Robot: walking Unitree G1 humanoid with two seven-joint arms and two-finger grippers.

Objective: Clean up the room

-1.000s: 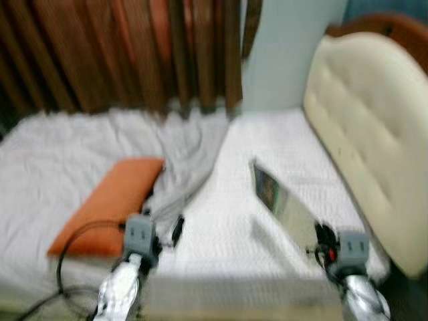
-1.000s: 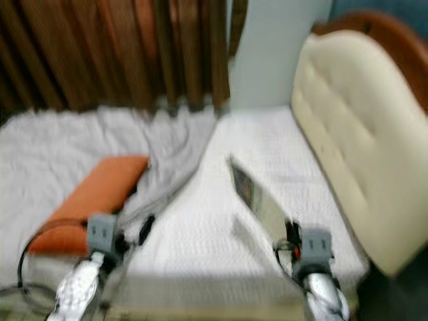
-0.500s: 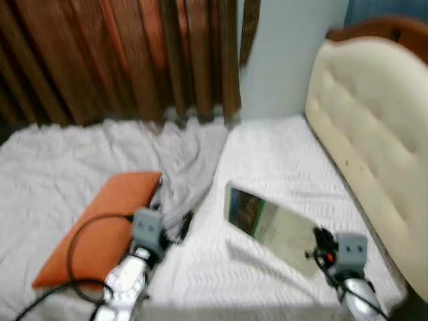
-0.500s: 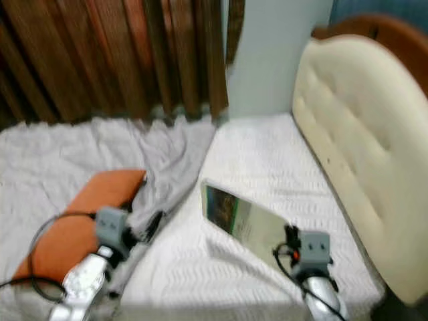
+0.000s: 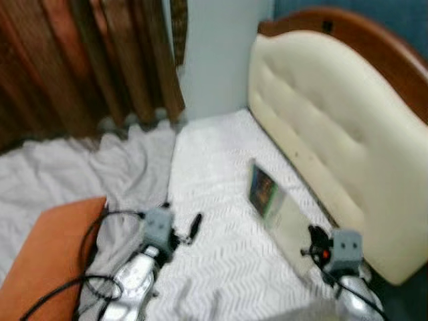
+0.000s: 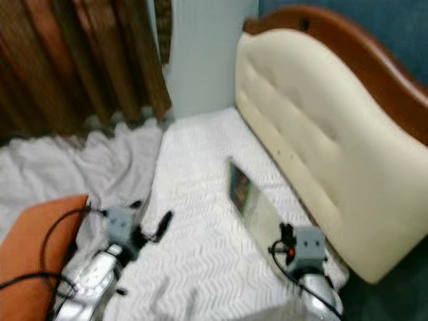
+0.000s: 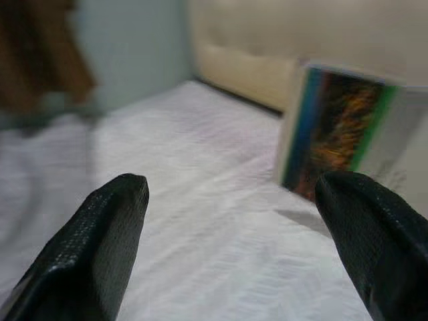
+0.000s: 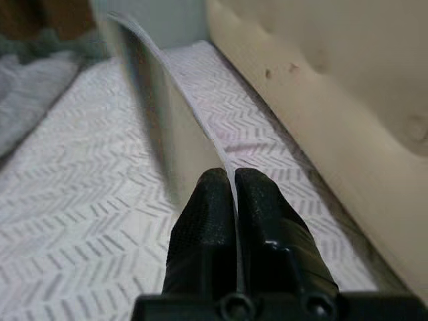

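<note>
Right gripper pinches booklet edge; headboard beside.

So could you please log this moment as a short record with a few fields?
place: bed with white cover, cream headboard at the robot's right
right gripper: shut on the edge of a booklet, held on edge above the bed
left gripper: open, holding nothing, well above the bed
pillow: orange, on the bed at the robot's left
blanket: grey, rumpled, beside the pillow
curtain: brown, behind the bed
</note>
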